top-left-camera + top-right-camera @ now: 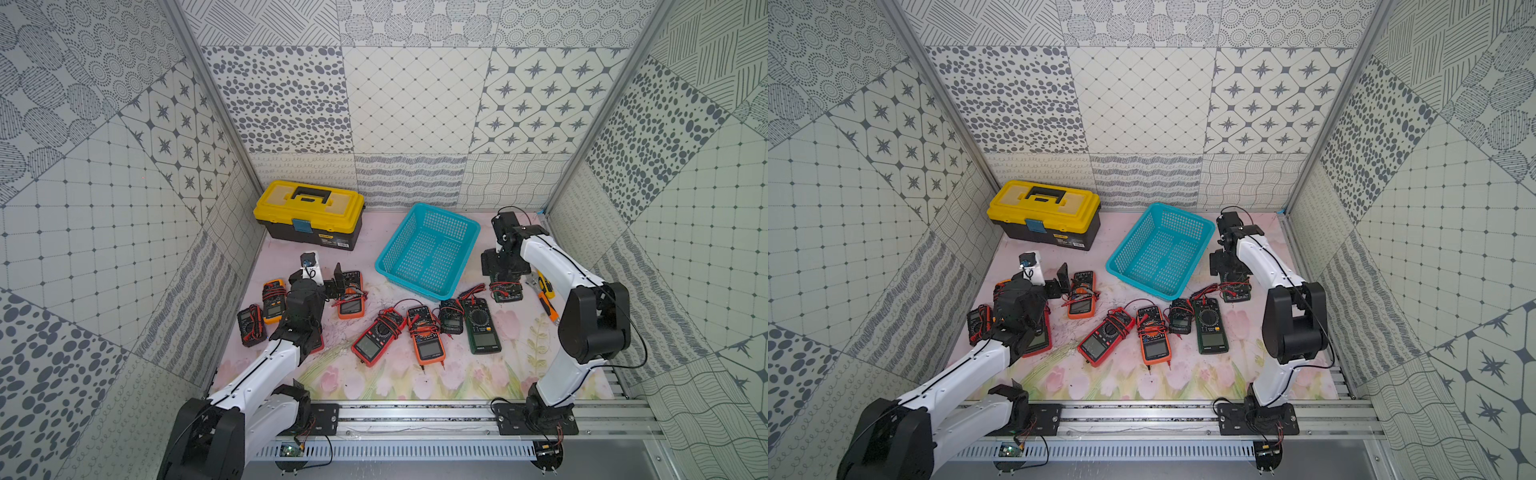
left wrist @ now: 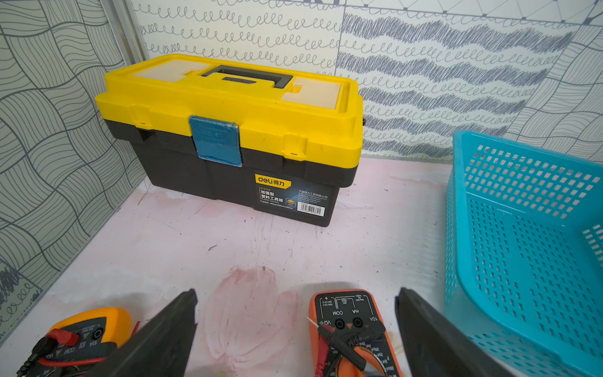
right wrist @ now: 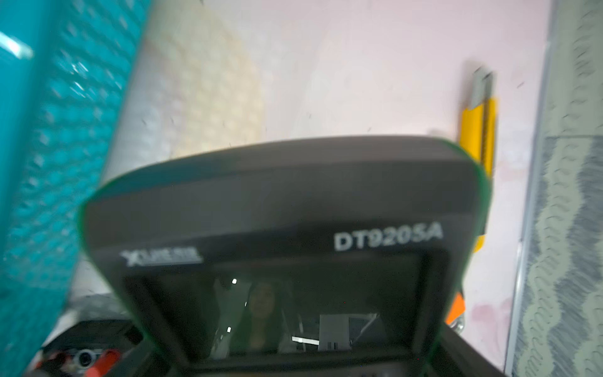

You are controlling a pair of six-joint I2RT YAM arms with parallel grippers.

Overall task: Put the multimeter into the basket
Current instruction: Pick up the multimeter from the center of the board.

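The black, green-edged rectangular multimeter (image 3: 280, 228) is outside the turquoise perforated plastic basket (image 1: 428, 249), just beside it. Its DT9205A marking shows only in the blurred right wrist view. In both top views the right claw (image 1: 505, 277) covers most of it, and that claw is clamped on it. The left claw (image 2: 293, 342) stands with its jaws apart.

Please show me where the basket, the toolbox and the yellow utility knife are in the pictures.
basket (image 1: 399, 241): in a top view, on the mesh wall that faces the toolbox.
toolbox (image 1: 282, 211): in a top view, on the yellow lid.
yellow utility knife (image 3: 477, 137): in the right wrist view, on its yellow body.
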